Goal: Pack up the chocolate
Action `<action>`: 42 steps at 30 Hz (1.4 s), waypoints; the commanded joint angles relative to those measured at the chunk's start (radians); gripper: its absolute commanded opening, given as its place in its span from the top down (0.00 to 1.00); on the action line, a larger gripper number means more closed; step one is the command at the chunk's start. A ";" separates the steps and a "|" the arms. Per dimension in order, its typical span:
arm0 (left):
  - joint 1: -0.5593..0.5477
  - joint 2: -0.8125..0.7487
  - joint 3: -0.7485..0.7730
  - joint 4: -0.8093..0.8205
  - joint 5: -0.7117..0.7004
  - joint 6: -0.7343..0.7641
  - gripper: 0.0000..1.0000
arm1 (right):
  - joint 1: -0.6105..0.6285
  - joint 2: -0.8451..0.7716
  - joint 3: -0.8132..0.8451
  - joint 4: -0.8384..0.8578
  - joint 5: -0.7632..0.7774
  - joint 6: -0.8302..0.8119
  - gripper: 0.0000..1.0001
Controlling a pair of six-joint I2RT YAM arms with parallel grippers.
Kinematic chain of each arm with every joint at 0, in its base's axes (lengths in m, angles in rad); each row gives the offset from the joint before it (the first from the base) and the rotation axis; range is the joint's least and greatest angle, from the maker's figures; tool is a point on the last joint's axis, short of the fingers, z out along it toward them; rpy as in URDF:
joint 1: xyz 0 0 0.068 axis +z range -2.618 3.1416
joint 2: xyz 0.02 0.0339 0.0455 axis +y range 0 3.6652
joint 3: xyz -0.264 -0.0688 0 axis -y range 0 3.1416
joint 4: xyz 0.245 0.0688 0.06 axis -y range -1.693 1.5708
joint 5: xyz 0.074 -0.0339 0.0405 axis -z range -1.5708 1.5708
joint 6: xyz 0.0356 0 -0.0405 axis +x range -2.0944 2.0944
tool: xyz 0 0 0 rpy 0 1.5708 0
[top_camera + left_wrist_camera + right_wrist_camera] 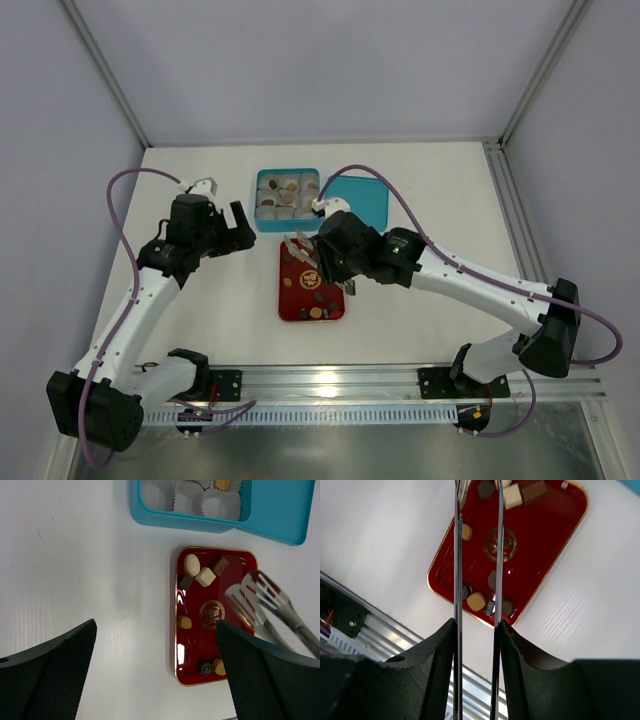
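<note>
Top external view: your left gripper (238,232) hangs left of the blue tin (258,200), jaws released and empty. The chocolate (205,576) lies scattered on the red tray (292,300) at mid-tabletop, toward the near edge; a few pieces sit in the tin's paper cups (220,505). The right gripper (476,627) has its jaws clenched on the tongs (260,597), blades apart over the tray near its far-end pieces. Expect light, hard, slippery pieces; pinch one gently across its sides.

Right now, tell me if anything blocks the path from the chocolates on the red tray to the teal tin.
Nothing visible does. Only bare white table lies between the red rectangular tray of small chocolates and the open teal tin; its lid sits aside.
</note>
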 commanded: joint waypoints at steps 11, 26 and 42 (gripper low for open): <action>0.005 -0.004 -0.002 0.008 0.001 0.001 0.00 | 0.129 -0.019 -0.131 0.022 -0.017 0.107 0.59; 0.005 -0.005 -0.005 0.007 -0.002 0.004 0.00 | 0.148 0.056 -0.124 0.056 -0.042 0.108 0.59; 0.003 -0.007 -0.005 0.005 -0.004 0.003 0.00 | 0.146 0.104 -0.121 0.077 -0.052 0.104 0.59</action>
